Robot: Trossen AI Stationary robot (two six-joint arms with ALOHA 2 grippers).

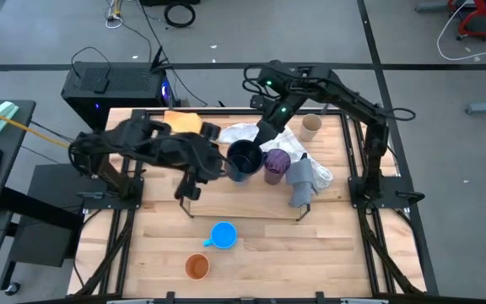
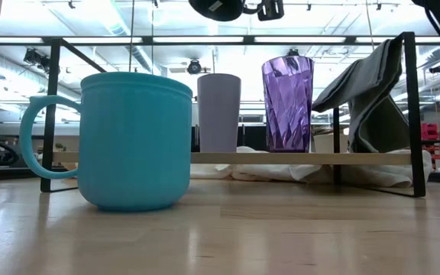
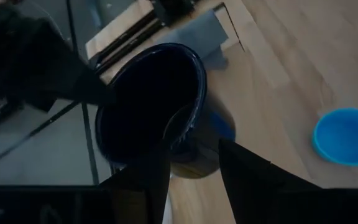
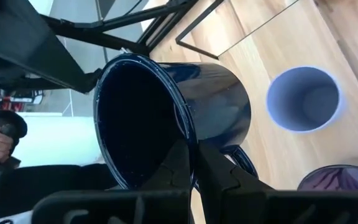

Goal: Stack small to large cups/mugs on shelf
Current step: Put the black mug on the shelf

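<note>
Here the left gripper (image 1: pixel 220 163) reaches in from the left, fingers spread either side of the dark navy mug's (image 1: pixel 245 158) rim. The right gripper (image 1: pixel 258 140) pinches that rim, holding the mug above the shelf (image 1: pixel 327 202). It looks rigid and smooth, likely slippery; the rim suits gripping.

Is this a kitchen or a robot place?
Probably a robot lab or workshop, not a kitchen: two dark arms work over a wooden table, cables lie on the grey floor, and a computer tower sits beside it.
</note>
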